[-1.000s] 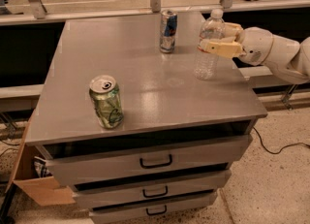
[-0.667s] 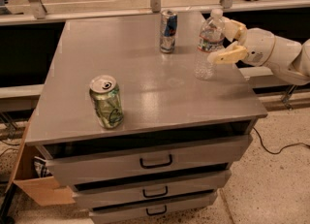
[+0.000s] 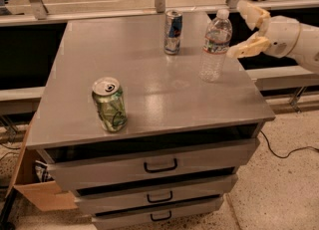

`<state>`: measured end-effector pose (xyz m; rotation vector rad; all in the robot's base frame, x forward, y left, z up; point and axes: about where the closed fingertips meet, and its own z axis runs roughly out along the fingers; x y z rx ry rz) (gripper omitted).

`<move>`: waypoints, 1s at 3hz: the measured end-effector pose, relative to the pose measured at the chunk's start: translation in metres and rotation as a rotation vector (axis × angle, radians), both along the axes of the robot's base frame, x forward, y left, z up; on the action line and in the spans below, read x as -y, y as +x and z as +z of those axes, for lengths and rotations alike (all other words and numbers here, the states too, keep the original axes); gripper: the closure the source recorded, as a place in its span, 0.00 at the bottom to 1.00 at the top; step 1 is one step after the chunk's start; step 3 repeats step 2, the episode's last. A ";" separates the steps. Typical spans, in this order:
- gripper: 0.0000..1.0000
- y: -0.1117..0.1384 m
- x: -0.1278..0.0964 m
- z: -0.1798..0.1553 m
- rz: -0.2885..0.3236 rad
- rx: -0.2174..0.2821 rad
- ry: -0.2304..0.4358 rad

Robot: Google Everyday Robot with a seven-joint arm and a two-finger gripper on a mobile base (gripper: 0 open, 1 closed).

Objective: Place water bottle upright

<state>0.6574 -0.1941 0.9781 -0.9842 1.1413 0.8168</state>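
The water bottle, clear and ribbed with a white cap and a pale label band, stands upright on the right part of the grey tabletop. My gripper is just to the right of the bottle, at label height. It is open: one finger points up behind the cap, the other reaches toward the bottle's side. It holds nothing and stands a little apart from the bottle.
A slim blue-and-silver can stands at the back middle of the table. A green drink can stands at the front left. Drawers sit below the tabletop. A cardboard box is on the floor at the left. A cable lies on the floor at the right.
My gripper has drawn back to the right. The bottle stays upright on the table.
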 end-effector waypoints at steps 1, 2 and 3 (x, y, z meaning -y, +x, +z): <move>0.00 -0.013 0.041 0.049 -0.079 0.074 -0.088; 0.00 -0.014 0.054 0.064 -0.107 0.101 -0.094; 0.00 -0.014 0.054 0.064 -0.107 0.101 -0.094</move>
